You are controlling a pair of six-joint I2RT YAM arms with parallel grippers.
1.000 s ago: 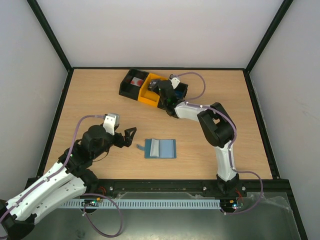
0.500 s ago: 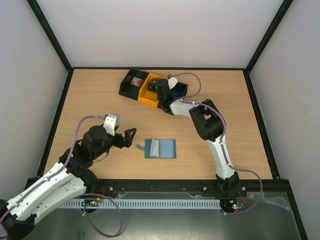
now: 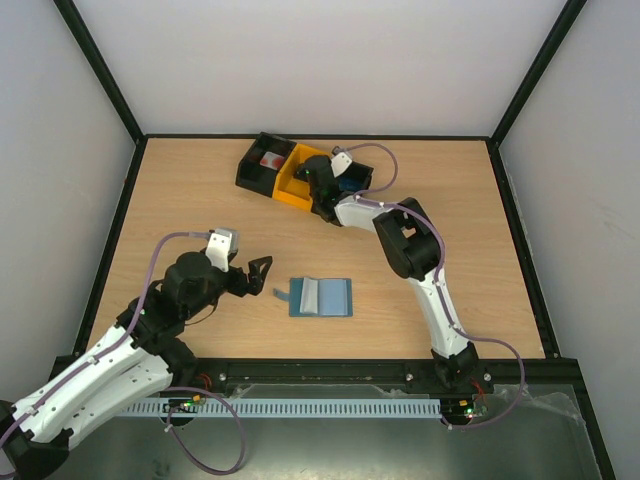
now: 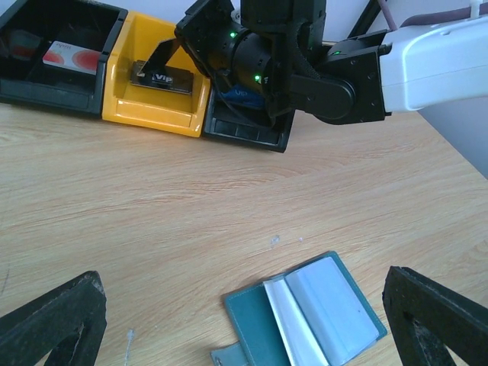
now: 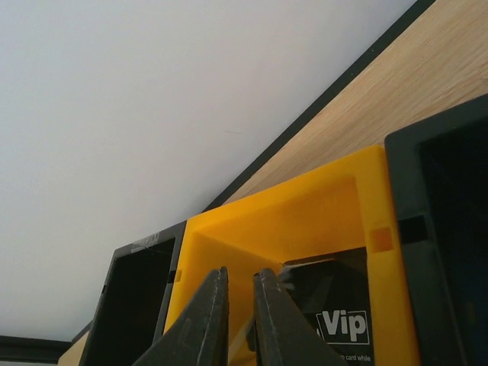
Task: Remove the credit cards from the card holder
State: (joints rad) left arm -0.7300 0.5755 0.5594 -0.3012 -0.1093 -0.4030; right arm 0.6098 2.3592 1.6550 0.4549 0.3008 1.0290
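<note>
This is a robotics lab test cell: a light wooden tabletop (image 3: 200,190) is boxed in by plain white panels (image 3: 320,60) on a black frame (image 3: 101,70), with two white-and-black robot arms (image 3: 110,360) bolted to a rail (image 3: 330,374) above a slotted cable duct (image 3: 330,408).

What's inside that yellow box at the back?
A black card marked Vip lies in the yellow box. The right gripper reaches in and covers one end of it; whatever is under the card cannot be seen.
</note>
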